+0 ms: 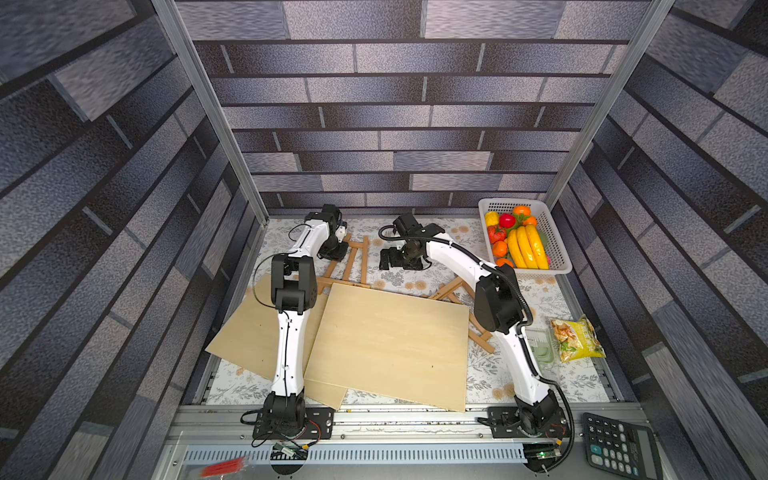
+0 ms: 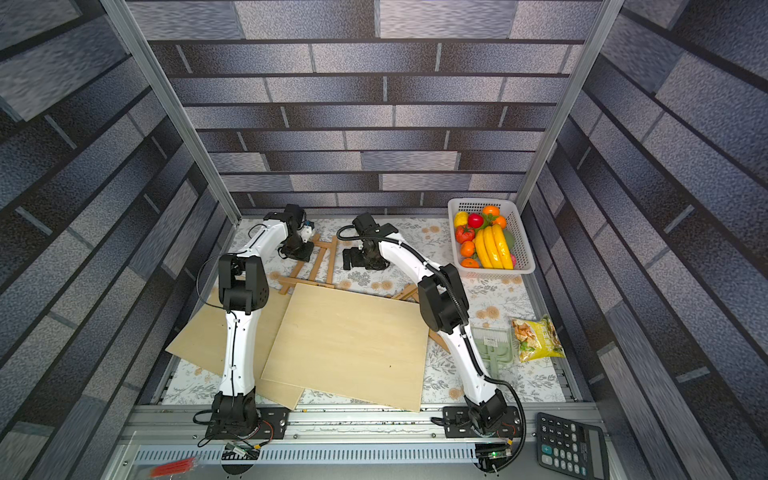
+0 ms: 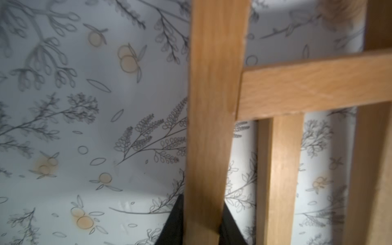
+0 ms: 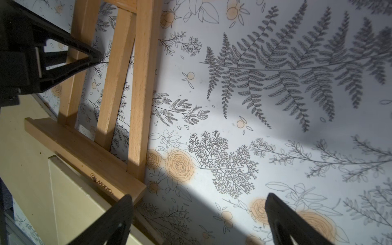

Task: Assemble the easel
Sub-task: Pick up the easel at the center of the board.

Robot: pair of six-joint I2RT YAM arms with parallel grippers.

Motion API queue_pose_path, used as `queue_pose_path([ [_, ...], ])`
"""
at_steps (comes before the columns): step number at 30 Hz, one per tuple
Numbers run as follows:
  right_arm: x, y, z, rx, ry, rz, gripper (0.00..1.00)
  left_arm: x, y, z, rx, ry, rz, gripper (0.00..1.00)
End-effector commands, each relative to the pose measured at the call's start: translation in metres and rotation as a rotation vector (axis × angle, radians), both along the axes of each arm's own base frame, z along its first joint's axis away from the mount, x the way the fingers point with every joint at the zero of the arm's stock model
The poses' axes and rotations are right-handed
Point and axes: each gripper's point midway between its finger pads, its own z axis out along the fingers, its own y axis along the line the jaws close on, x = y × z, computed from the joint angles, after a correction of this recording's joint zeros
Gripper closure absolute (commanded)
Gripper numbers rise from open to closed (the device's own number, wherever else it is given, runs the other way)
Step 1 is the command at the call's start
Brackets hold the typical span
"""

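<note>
Brick-print walls box in your table, which wears a floral cloth [image 1: 465, 245]. Your easel [image 1: 351, 262] lies flat on that cloth toward the far left. Its ledge end meets the far corner of the bigger of 2 plywood boards [image 1: 386, 345]. The smaller board [image 1: 245, 330] lies partly under the bigger, beneath your left arm.

Your left gripper [image 1: 334, 249] is down on the easel near its far end. In the left wrist view its 2 black fingers [image 3: 176, 224] press against either side of a wooden leg [image 3: 212, 106], clamped on it.

Your right gripper [image 1: 386, 259] hangs just beside the easel, over bare cloth. The right wrist view shows its fingers [image 4: 282, 216] standing wide apart with nothing between them.

Another wooden frame [image 1: 451, 291] pokes out by your right arm's elbow, partly hidden by the arm and the bigger board. You also have a white basket [image 1: 555, 241] of fruit in the far right corner. A snack bag [image 1: 575, 338] lies on the cloth at the right, and a calculator [image 1: 619, 449] sits off the cloth at the near right.
</note>
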Motion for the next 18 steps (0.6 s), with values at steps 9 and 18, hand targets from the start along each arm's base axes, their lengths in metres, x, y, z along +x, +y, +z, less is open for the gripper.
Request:
queue_pose_path([
  [9,0.022,-0.015,0.059,0.278,-0.025,-0.055,0.02,0.042,-0.016,0.159,-0.241,-0.345,0.161,1.00],
  [18,0.059,-0.038,0.069,0.449,0.080,-0.144,0.03,0.026,-0.061,0.231,-0.439,-0.366,0.148,1.00],
])
